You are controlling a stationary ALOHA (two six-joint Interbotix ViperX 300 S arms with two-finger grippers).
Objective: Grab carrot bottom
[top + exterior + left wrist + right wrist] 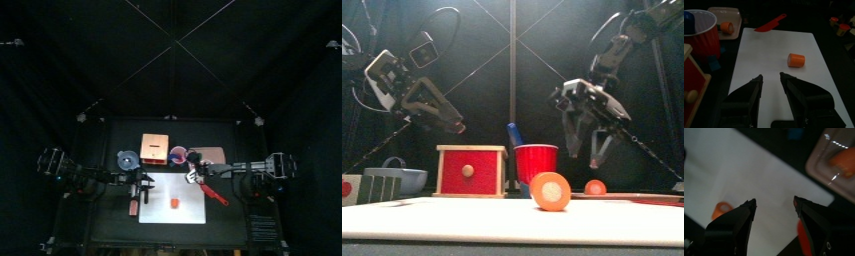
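Note:
The carrot (175, 204) is a short orange stub lying on the white board (174, 190), near its front. It shows large in the front view (549, 190) and in the left wrist view (796, 60); in the right wrist view (721, 210) only part of it shows. My left gripper (770, 76) is open and empty, above the board's left part and short of the carrot. My right gripper (774, 201) is open and empty over the board's right part. Both grippers hang above the table in the front view.
A red toy knife (771, 23) lies at the board's right edge. A red cup (536, 160) and a wooden box with a red front (472, 170) stand behind the board. A pink tray (821, 165) holds another orange piece (844, 158).

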